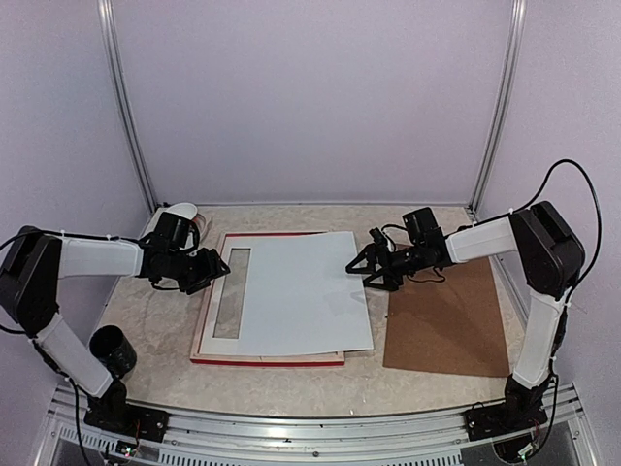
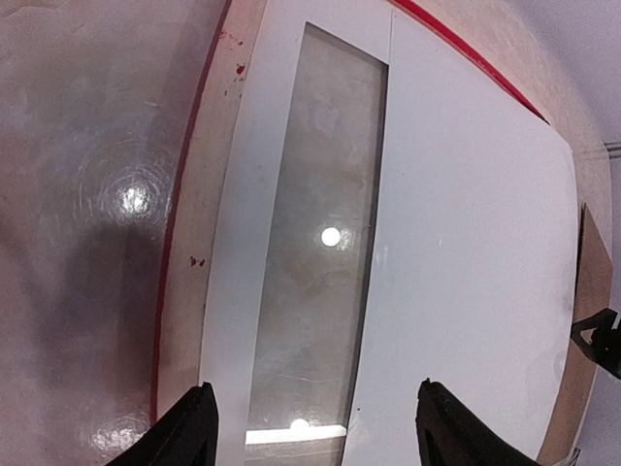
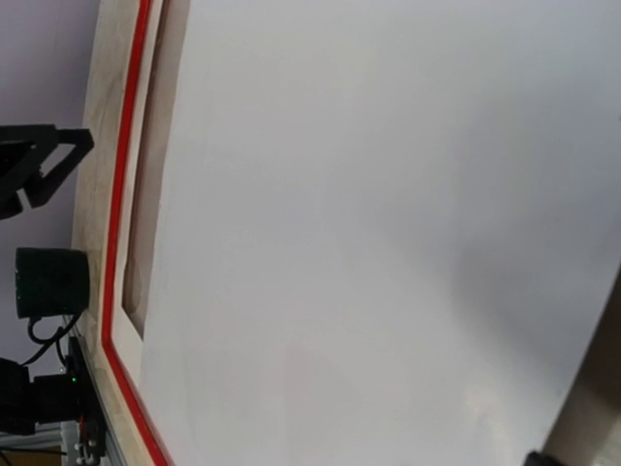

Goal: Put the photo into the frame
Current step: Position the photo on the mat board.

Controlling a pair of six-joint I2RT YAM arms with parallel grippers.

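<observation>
So the photo lies blank side up, crooked over the face-down frame, while the left gripper and right gripper are both spread wide, pinching nothing.

The left arm and right arm share white tubular shells between bulky black joint housings. A thin black cable loops above the right arm's biggest joint. The black left hand and black right hand each carry 2 angular, triangle-braced fingers.
</observation>
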